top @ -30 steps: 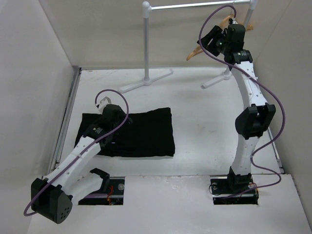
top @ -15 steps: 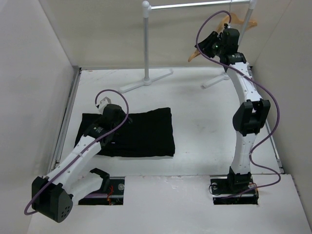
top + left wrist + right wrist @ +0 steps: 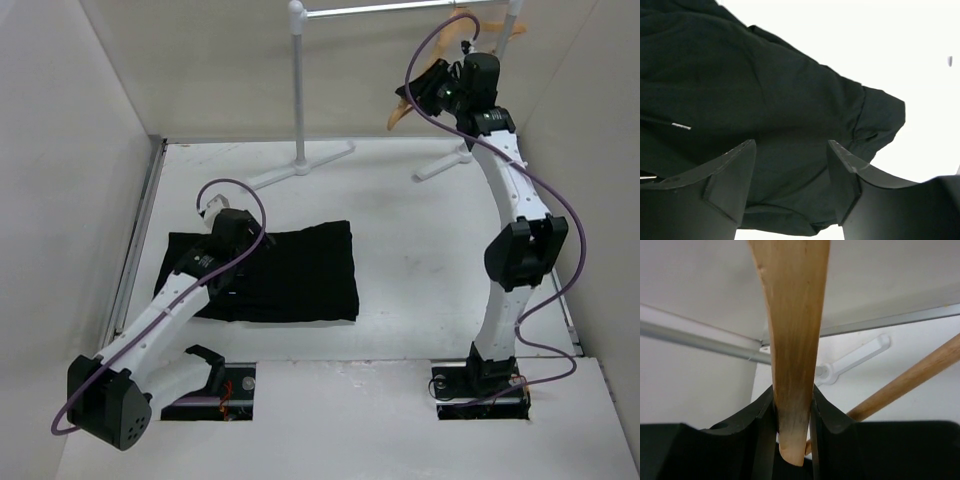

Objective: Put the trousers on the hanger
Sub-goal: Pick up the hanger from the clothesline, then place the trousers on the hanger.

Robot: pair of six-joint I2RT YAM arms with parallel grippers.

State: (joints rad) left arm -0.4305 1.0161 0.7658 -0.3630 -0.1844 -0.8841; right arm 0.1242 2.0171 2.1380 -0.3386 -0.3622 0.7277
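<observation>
The left gripper (image 3: 212, 212) hangs low over the white surface (image 3: 420, 260) with its jaws standing wide and nothing between them. Directly beneath it lie the trousers (image 3: 300, 270), folded into a flat black block on the surface and reaching out to the gripper's right. In the left wrist view the black fabric (image 3: 765, 100) fills the space under and ahead of the left gripper (image 3: 790, 170), a drawstring (image 3: 670, 124) with a pale tip lies ahead and to its left, and a rounded corner of the cloth ends ahead and to its right. Further right stands the grey rail stand (image 3: 298, 90), its feet on the surface. The right gripper (image 3: 432, 88) is raised high near the rail, its jaws clamped narrowly on the hanger (image 3: 397, 113). In the right wrist view the hanger's tan wooden arm (image 3: 792, 315) rises straight out from between the right gripper's (image 3: 792, 415) fingers, both pressed against it, with the rail (image 3: 700, 337) crossing behind.
</observation>
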